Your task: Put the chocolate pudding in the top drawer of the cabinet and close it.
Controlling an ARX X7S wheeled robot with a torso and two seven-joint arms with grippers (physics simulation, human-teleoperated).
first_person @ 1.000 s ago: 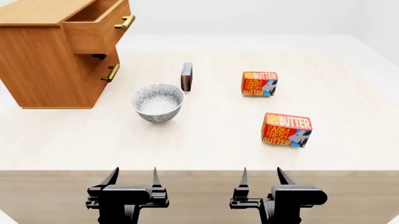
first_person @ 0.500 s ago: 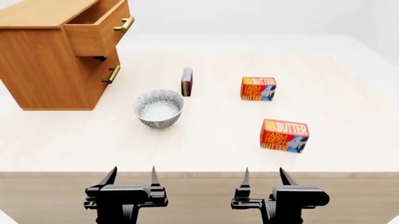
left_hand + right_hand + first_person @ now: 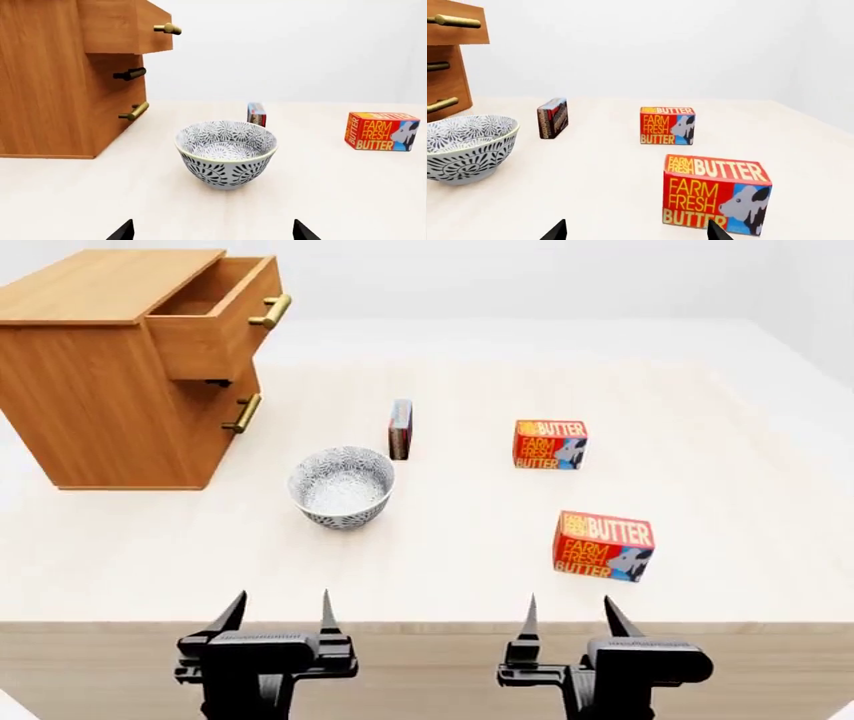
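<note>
The chocolate pudding is a thin box standing on edge on the table behind the bowl; it also shows in the left wrist view and the right wrist view. The cabinet stands at the far left with its top drawer pulled open, brass handle forward. My left gripper is open and empty at the table's near edge, in front of the bowl. My right gripper is open and empty at the near edge, just in front of the nearer butter box.
A patterned bowl sits between my left gripper and the pudding. Two "Farm Fresh Butter" boxes stand at the right, one farther and one nearer. The lower drawer is shut.
The head view has shifted: the cabinet, bowl and boxes all sit lower in the picture than before. Both grippers stay open at the near edge.
</note>
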